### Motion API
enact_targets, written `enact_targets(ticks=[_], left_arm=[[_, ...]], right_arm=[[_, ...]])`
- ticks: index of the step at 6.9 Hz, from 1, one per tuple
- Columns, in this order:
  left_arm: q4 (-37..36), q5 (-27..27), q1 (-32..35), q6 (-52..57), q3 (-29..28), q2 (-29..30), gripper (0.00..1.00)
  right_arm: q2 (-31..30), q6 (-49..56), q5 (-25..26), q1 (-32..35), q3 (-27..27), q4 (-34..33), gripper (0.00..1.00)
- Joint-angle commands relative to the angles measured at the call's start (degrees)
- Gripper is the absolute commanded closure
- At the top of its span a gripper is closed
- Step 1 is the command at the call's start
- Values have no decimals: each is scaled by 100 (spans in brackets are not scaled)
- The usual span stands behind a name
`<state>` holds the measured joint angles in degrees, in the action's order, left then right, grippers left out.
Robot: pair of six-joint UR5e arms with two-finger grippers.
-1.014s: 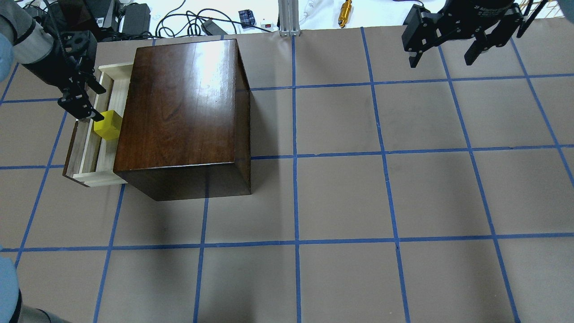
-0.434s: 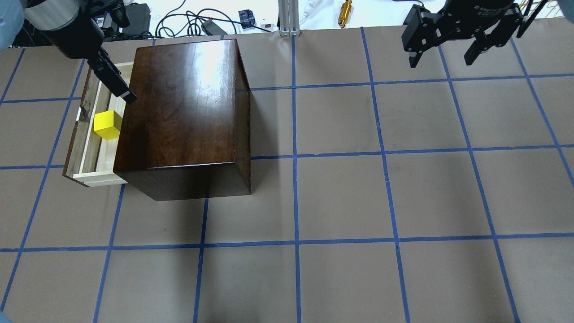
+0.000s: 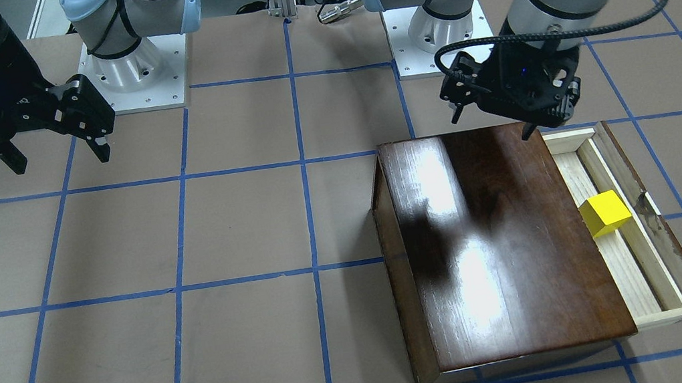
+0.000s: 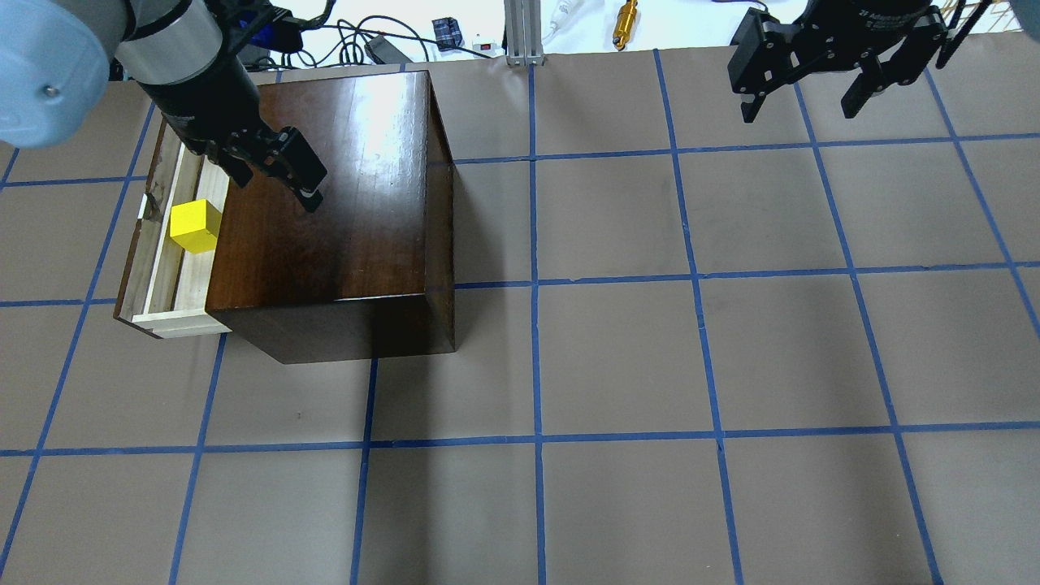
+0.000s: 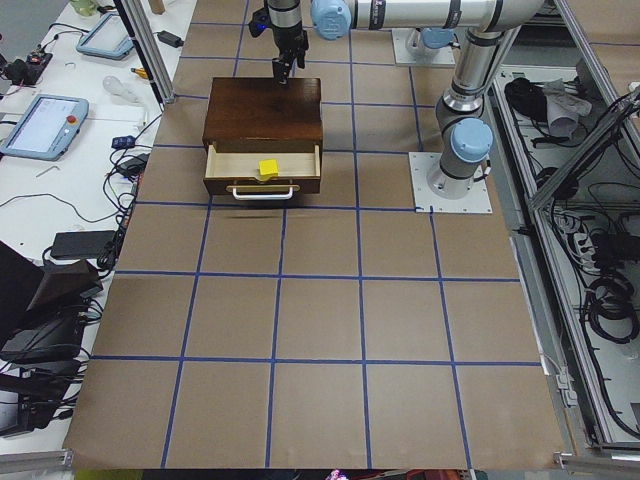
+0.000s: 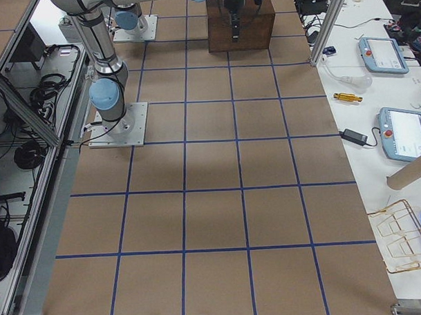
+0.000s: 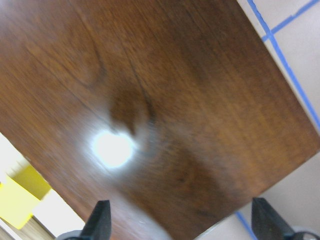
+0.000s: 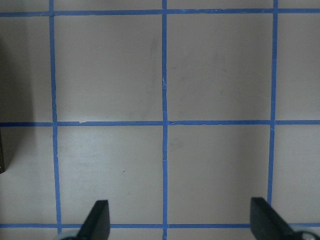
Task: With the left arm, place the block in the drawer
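Left hand (image 4: 276,187) was wide open and empty, hovering above the box (image 4: 349,211) top, near its drawer-side edge. Wrist view showed both fingertips spread w/ glossy wood, the box's edge and some taped tabletop btwn them. Block (image 4: 195,226) sat on the floor of the pulled-out drawer (image 4: 151,268), approx. mid-length, just beside the box's opening and apart from the hand. So placement looked done, and the step in hand was prob. the retreat. Doing it well meant holding height over the lid so no fingertip scraped it, and leaving w/o passing low over the drawer. It also meant no nudge to box or drawer front, else the block could slide. Right hand (image 4: 800,106) hung open over the tabletop (image 4: 617,349), well apart from box and block, holding nothing. It prob. had no part in this step.
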<state>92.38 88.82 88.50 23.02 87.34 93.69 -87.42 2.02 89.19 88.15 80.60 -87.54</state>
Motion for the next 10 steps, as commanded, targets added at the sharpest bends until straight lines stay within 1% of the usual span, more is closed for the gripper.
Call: enact_targets(ticks=[1, 3, 5, 10], left_arm=[[-45, 135, 141, -1294, 309, -429, 0], [-175, 56, 150, -1511, 380, -457, 0], [-439, 56, 150, -2193, 380, -360, 0], [-519, 47, 133, -2196, 371, -342, 0]], right_arm=[[6, 0, -7, -9, 0, 0, 0], [-3, 0, -7, -9, 0, 0, 0], [-3, 0, 2, 0, 0, 0, 0], [-3, 0, 2, 0, 0, 0, 0]])
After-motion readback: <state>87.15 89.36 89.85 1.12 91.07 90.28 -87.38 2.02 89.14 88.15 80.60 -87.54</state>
